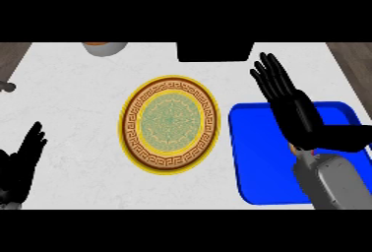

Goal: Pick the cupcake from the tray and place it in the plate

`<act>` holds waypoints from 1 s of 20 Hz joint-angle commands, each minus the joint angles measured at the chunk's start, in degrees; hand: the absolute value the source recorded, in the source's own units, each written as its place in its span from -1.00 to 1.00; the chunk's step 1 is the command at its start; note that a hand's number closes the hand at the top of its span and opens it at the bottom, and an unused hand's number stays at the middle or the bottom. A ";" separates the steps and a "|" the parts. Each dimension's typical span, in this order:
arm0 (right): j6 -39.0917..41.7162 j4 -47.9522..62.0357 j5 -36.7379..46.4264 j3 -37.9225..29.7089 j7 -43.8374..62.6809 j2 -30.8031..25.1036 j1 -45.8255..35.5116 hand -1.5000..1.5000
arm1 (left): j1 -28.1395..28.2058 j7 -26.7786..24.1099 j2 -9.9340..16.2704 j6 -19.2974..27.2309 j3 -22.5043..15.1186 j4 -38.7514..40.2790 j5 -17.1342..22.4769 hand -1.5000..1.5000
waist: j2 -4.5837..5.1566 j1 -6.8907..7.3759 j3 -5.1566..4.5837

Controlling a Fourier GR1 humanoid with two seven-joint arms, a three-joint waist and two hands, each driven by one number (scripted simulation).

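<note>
The plate (169, 123) on the counter (73, 98) lies bare, so nothing's placed yet; the right hand (291, 106) hangs over the blue tray (256, 147), fingers straight and apart, and I can spot only bits of the cupcake.

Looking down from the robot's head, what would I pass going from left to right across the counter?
Left hand resting open at the left edge → patterned yellow-rimmed plate in the middle → blue tray, with the right hand stretched open over it. Only bits of the cupcake show in this view, behind the right wrist.
</note>
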 commanded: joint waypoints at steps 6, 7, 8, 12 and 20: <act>-17.21 -3.60 -12.14 -25.74 -7.71 6.07 7.87 -1.00 | 0.03 -8.96 5.26 -0.30 0.77 -2.57 -7.07 0.00 | -0.33 -3.53 0.95; -23.18 4.82 4.49 -22.75 -3.41 -5.09 13.34 -1.00 | 0.22 -7.87 4.35 -0.44 0.82 -2.22 -5.76 0.00 | 1.11 -5.10 -0.14; -29.25 2.10 1.88 -27.53 -8.56 0.63 12.62 -1.00 | 0.52 -8.38 3.80 -0.20 0.28 -2.29 -6.20 0.00 | 0.29 -4.83 0.35; -41.04 -3.38 3.11 -31.62 -21.16 12.70 16.18 -1.00 | 1.13 -10.82 3.39 -1.16 -1.28 -2.97 -7.54 0.00 | 0.08 -2.22 0.60; -50.35 -23.65 4.85 -10.66 -26.34 15.98 37.28 -1.00 | 0.85 -14.55 -1.48 -0.61 -4.48 -1.57 -12.20 0.00 | 0.50 0.67 0.49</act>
